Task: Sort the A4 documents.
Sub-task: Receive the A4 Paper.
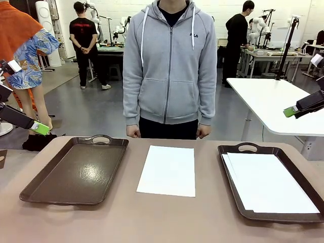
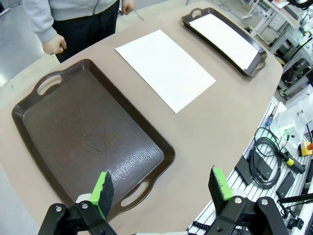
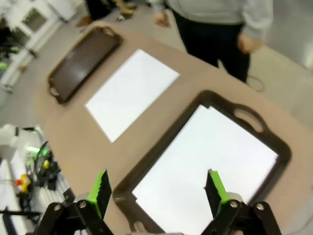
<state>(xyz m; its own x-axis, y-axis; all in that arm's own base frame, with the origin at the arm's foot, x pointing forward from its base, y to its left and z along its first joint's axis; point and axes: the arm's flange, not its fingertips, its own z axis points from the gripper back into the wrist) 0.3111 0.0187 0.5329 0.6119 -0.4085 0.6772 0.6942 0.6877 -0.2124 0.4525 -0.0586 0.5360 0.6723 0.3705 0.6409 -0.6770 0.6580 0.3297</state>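
While a person in a grey zip hoodie (image 1: 170,66) stands at the far edge of the brown table (image 1: 167,217) with both fists resting near its rim, one A4 sheet (image 1: 168,170) lies flat on the bare tabletop between two dark brown handled trays, apart from both. The left tray (image 1: 76,169) holds nothing but its own glossy floor, and the right tray (image 1: 298,220) carries a stack of A4 documents (image 1: 268,182) whose edges are slightly fanned at the near corner. The left gripper (image 2: 162,188) hangs above the near end of the left tray with its green-padded fingers spread wide and nothing between them; in the front view it sits off the table's left side. The right gripper (image 3: 157,188) hovers over the stack in the right tray, its jaws likewise wide apart and clasping nothing, well above the paper
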